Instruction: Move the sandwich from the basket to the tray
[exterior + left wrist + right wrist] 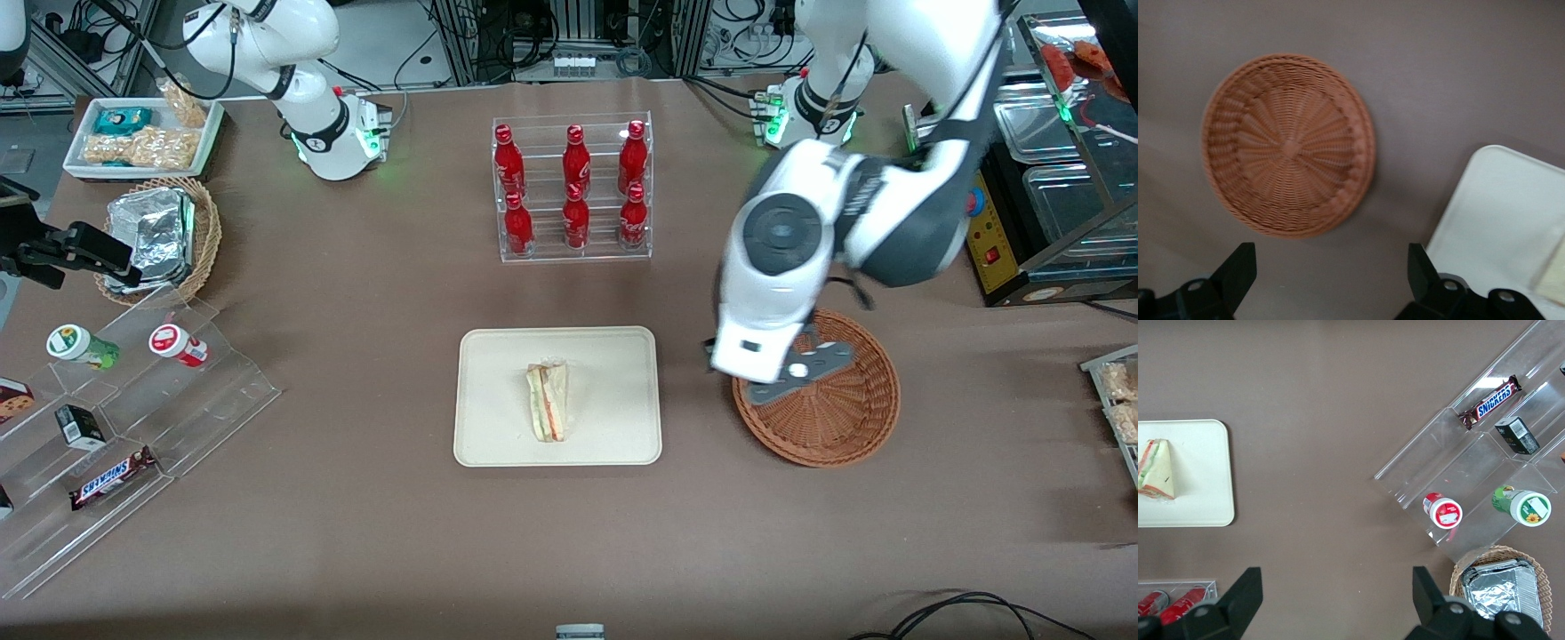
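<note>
The sandwich (548,402) lies flat near the middle of the cream tray (498,373), wrapped in clear film, with its green and red filling showing. Beside the tray, toward the working arm's end, sits the reddish-brown basket (845,418) with nothing in it. My gripper (772,363) hangs above the basket's rim on the side nearest the tray. In the left wrist view the gripper (1330,270) is open, with only bare table between its black fingers (1238,270). That view also shows the basket (1290,145), a corner of the tray (1501,213) and a sliver of the sandwich (1553,273).
A clear rack of red bottles (573,191) stands farther from the front camera than the tray. Toward the parked arm's end are a stepped acrylic stand with snacks (133,418), a tan basket of foil packs (164,236) and a white snack tray (142,133). Steel pans (1058,169) flank the working arm.
</note>
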### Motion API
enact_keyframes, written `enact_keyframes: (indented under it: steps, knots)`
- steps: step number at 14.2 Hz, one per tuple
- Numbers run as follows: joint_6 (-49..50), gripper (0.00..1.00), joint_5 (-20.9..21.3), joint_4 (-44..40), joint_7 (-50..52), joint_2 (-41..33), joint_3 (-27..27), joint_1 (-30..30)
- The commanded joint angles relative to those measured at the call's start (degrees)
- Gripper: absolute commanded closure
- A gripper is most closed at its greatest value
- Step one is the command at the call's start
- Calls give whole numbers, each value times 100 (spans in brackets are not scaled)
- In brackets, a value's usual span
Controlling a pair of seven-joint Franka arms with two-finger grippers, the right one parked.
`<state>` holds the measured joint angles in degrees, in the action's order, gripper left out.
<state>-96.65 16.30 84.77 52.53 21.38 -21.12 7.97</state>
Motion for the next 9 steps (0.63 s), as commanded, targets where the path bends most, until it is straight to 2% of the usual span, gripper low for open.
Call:
enact_keyframes:
  steps: [1,4,6,8,9]
  knots:
    - [-170,0,-240,1145,-680,-1046,-50,-567]
    - [40,0,-652,1665,-1725,-1705,-24,-1103]
    - [207,0,-978,1719,-2420,-1978,3,-1411]
    - [410,0,-1207,1675,-3140,-2189,562,-1299]
    - [410,0,-1295,1675,-3553,-2312,870,-1055]
